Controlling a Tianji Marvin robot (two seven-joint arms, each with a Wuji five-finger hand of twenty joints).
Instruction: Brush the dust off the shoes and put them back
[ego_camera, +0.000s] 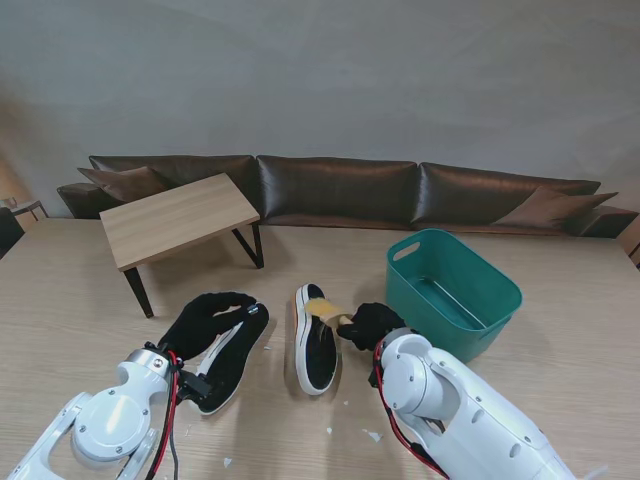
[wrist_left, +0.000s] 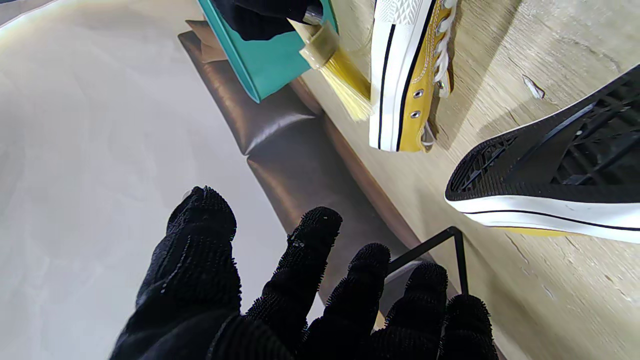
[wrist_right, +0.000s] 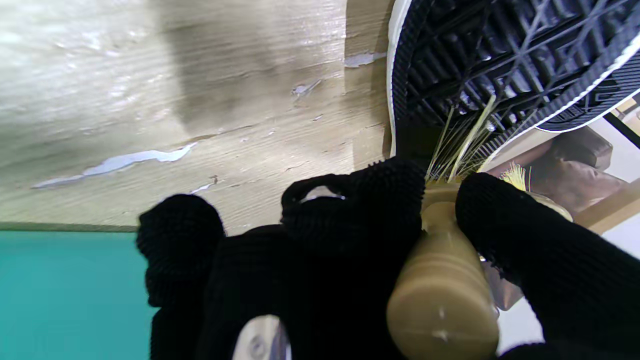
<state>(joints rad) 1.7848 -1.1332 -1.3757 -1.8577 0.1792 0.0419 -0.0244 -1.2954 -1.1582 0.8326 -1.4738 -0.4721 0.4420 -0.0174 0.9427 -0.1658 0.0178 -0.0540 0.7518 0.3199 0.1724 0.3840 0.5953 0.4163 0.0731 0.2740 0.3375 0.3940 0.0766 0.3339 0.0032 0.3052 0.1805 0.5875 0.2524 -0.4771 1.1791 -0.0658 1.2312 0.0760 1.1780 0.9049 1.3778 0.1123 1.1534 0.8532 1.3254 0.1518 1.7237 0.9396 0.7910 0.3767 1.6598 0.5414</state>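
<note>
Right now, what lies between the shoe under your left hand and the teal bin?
In the stand view, the second shoe lies upside down between the left shoe and the teal bin, with the right hand holding the brush against it.

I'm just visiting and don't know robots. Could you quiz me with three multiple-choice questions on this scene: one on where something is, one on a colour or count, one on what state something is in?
1. Where does the tub stand?
A. On the robot's right of the shoes
B. On the small table
C. Between the shoes

2. How many shoes lie on the large table?
A. One
B. Two
C. Four

3. What is the right hand doing?
A. Hanging open
B. Gripping a shoe
C. Gripping a brush

Answers:
1. A: the stand view shows the teal tub beside the right arm.
2. B: the left shoe and the right shoe.
3. C: the right wrist view shows fingers wrapped round the brush, whose bristles touch the sole.
</note>
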